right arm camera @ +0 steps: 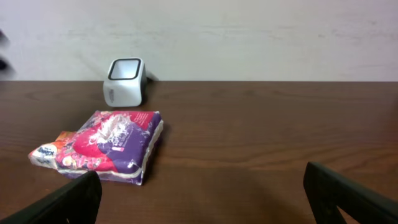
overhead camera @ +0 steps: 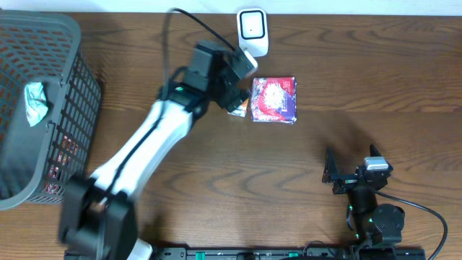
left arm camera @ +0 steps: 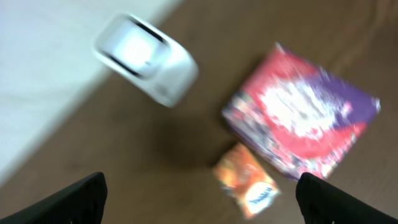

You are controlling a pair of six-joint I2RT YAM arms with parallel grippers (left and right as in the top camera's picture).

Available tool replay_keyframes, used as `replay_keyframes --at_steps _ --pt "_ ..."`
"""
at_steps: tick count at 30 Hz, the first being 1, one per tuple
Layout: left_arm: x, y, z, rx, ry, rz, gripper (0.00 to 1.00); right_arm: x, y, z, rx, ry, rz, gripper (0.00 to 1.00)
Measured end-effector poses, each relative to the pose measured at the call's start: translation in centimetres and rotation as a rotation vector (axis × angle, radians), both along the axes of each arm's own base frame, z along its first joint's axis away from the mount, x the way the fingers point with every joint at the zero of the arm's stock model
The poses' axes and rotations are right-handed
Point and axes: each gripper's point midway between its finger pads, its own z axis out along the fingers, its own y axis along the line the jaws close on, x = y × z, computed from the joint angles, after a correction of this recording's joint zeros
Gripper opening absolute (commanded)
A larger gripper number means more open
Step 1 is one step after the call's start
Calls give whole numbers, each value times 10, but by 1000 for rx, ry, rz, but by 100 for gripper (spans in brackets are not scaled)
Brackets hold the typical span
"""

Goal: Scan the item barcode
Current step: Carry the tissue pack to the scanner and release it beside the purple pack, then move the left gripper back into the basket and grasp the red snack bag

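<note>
A white barcode scanner (overhead camera: pixel 253 30) stands at the table's far edge. Just in front of it lie two items side by side: a red and purple pack (overhead camera: pixel 274 100) and a small orange packet (overhead camera: pixel 239 109) touching its left side. My left gripper (overhead camera: pixel 234 97) hovers over the orange packet, open and empty. In the blurred left wrist view the packet (left arm camera: pixel 247 180) lies flat on the table between the spread fingers (left arm camera: pixel 74 202), with the pack (left arm camera: pixel 301 118) and the scanner (left arm camera: pixel 146 59) beyond. My right gripper (overhead camera: pixel 345 175) rests open near the front right, facing the pack (right arm camera: pixel 112 146) and the scanner (right arm camera: pixel 125 81).
A dark mesh basket (overhead camera: pixel 68 94) with a few packets inside stands at the left edge. The left arm stretches diagonally from the front left toward the scanner. A cable runs from the scanner area over the arm.
</note>
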Motion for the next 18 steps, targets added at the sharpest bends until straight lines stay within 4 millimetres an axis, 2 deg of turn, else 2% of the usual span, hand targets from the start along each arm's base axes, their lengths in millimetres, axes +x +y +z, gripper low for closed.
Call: replay_keyframes --at_steps 4,6,13,18 --pt "0 36 66 -53 -134 90 99 0 0 0 0 0 0 99" --pt "2 60 88 -83 -172 156 99 0 0 0 0 0 0 99" --pt "2 177 154 -211 -288 487 99 0 0 0 0 0 0 99" --pt "-22 264 196 -244 -407 710 98 0 0 0 0 0 0 99"
